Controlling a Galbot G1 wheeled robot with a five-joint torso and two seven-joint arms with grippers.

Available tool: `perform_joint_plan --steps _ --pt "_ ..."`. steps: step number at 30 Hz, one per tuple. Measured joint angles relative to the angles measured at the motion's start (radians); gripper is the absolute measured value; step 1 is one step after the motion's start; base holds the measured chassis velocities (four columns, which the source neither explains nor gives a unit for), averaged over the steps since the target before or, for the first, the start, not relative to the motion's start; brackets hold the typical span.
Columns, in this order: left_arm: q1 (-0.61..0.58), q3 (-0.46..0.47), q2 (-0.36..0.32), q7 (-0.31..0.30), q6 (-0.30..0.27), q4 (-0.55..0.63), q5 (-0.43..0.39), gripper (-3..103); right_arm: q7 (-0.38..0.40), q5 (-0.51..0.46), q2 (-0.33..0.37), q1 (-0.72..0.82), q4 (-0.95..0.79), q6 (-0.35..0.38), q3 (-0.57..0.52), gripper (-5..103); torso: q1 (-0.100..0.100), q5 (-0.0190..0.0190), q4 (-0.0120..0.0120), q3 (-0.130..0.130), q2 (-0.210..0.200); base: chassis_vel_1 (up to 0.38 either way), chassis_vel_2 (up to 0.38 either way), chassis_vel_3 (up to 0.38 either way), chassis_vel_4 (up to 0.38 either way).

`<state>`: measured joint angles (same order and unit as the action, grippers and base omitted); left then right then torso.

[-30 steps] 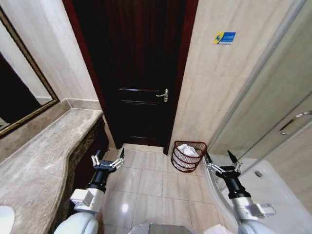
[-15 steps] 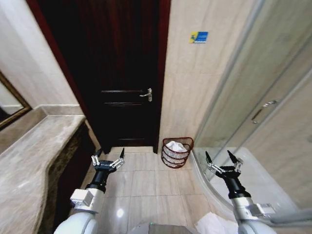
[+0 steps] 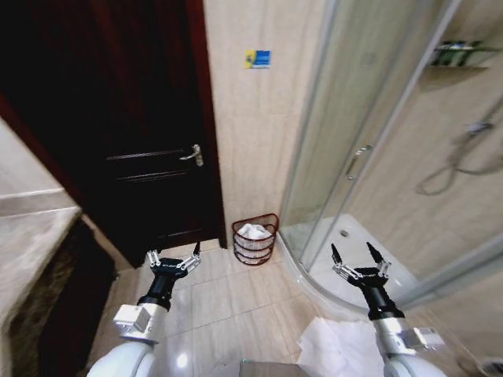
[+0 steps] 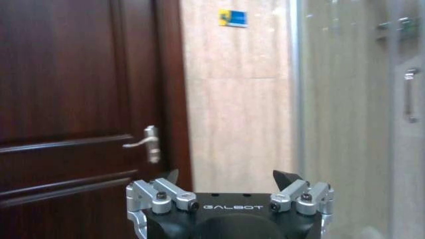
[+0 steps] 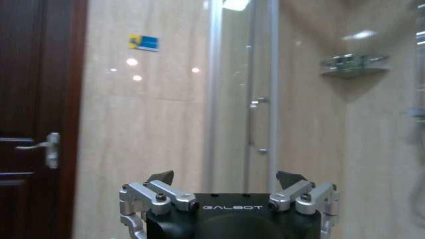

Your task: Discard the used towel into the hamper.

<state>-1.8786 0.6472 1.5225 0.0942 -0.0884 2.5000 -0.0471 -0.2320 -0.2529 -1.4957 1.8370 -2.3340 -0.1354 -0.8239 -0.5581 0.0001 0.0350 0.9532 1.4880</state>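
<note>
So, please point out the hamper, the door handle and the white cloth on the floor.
hamper [image 3: 255, 243]: head view, front wire wall.
door handle [image 3: 192, 154]: head view, the lever.
white cloth [image 3: 339, 345]: head view, middle of the cloth lying on the tiles.

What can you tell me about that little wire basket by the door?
The hamper is a small, dark red-brown wire basket, open-weave and narrowing toward its base. It stands upright on the tiled floor against the wall, between the dark door and the glass shower. Something white, cloth by its look, lies inside. Nothing is touching it.
</note>
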Motion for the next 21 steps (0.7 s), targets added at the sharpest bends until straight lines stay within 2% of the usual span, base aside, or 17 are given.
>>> perform_joint_plan --steps 21 --pt "0.0 0.0 0.0 0.0 0.0 0.0 0.0 93 0.0 0.0 0.0 0.0 0.0 0.0 0.0 100 0.0 0.0001 0.0 0.0 0.0 -0.127 -0.124 -0.121 -0.125"
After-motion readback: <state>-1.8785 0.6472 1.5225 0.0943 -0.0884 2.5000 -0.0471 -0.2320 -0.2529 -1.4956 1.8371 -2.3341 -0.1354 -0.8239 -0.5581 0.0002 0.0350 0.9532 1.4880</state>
